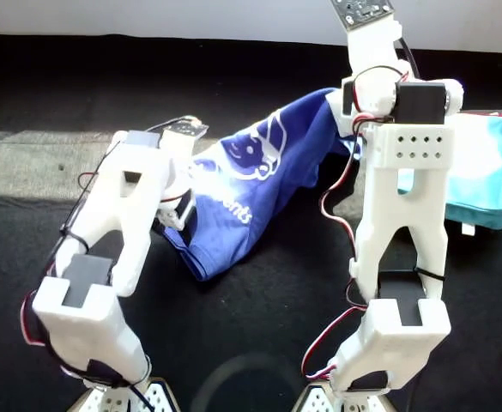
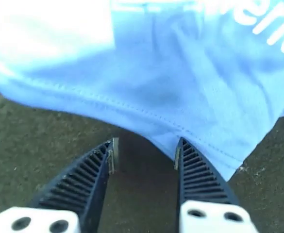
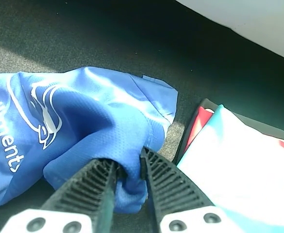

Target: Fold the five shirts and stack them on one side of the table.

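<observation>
The blue shirt (image 1: 251,189) lies unfolded and rumpled across the middle of the black worktop (image 1: 259,326). One end is gathered up, because the jaws of the right arm (image 1: 405,163) pinch a bunch of its fabric there. The jaws of the left arm (image 1: 130,197) are spread, low over the worktop just short of the shirt's hem, gripping nothing. On the right side sits a stack (image 1: 491,172) of folded shirts, a turquoise one on top with red and dark edges showing beneath — how many it holds I cannot tell. The task looks partly done — this shirt has yet to be folded and set on the stack.
</observation>
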Tool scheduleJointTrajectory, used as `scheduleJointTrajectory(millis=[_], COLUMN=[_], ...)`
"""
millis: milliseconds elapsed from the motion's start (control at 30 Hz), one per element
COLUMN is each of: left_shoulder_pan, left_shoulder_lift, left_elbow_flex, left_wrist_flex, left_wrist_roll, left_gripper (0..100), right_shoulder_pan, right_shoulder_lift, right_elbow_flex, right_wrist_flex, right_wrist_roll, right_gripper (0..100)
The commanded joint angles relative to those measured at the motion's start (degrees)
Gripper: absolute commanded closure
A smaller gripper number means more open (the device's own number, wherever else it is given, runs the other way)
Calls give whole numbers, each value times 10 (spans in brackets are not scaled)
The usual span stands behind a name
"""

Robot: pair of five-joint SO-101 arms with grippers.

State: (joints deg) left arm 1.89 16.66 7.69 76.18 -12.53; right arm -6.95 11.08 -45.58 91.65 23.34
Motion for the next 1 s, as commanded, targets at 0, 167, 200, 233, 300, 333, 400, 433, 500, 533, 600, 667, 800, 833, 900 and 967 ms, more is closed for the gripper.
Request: scheduleJointTrajectory(millis=[0, 167, 200, 233, 300, 333, 400, 433, 500, 533, 600, 667, 800, 833, 900, 967], left_shoulder_pan=[4, -28, -36, -45, -60, -66, -77, -82, -92, -98, -109, -122, -142, -145, -149, -151], left_shoulder_lift=[47, 135, 147, 155, 167, 174, 182, 185, 192, 196, 208, 226, 282, 296, 325, 350], left_elbow_flex=[-51, -125, -144, -161, -196, -213, -244, -260, -291, -305, -335, -366, -442, -462, -502, -538], left_wrist_flex=[-11, -6, -5, -5, -5, -5, -5, -5, -5, -5, -5, -5, -5, -5, -5, -5], left_wrist_roll=[4, 2, 2, 1, 1, 0, -1, -1, -1, -1, -1, -1, -1, -1, -1, 0], left_gripper=[801, 829, 866, 913, 1000, 984, 976, 983, 992, 992, 992, 992, 989, 989, 966, 908], right_shoulder_pan=[-3, -3, -3, -3, -3, -3, -2, -1, 1, 3, 3, 3, 3, 3, 3, 3], right_shoulder_lift=[-3, -3, -3, -3, -1, -1, 1, 4, 14, 19, 33, 49, 80, 87, 96, 104], right_elbow_flex=[0, 0, 0, 1, 1, 5, 26, 36, 64, 77, 96, 103, 103, 103, 103, 103], right_wrist_flex=[-9, -6, 0, 2, 12, 12, 11, 11, 7, 7, 6, 6, -16, -23, -36, -48], right_wrist_roll=[4, 4, 6, 6, 7, 7, 7, 7, 7, 6, 6, 5, 5, 5, 5, 5], right_gripper=[991, 991, 991, 991, 991, 991, 991, 991, 991, 991, 991, 991, 991, 991, 991, 991])
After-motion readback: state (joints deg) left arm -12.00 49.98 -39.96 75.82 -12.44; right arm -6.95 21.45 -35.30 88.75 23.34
